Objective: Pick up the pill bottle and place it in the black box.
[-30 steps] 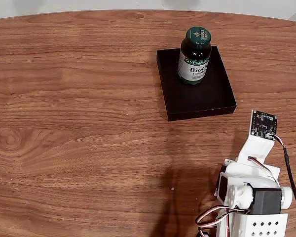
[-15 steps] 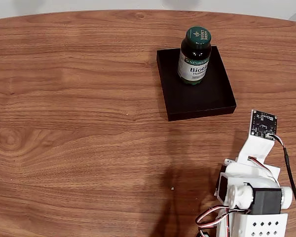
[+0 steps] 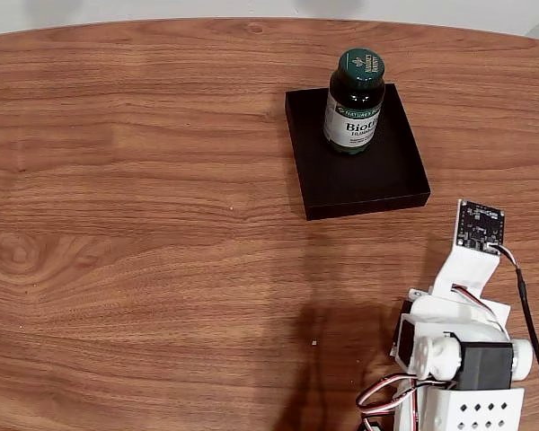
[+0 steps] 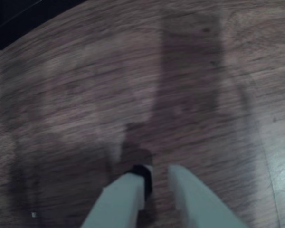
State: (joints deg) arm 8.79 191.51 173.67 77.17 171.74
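Pill bottle [image 3: 354, 101] stands upright inside the black box [image 3: 370, 180], toward its far end, so placement looks done. Arm [image 3: 463, 359] sits folded at the counter's near edge, well apart; best to hold clear and not brush the bottle. Fingers [image 4: 156, 183] nearly closed, empty, above bare wood-grain counter [image 3: 144, 224]; pale wall behind.

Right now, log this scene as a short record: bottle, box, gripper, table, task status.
bottle: upright, cap on, standing in the box's far part
box: black, on the table, near the far edge
gripper: low over bare wood, holding nothing, fingers nearly closed
table: wood grain
task status: bottle already in box; arm folded at the near right
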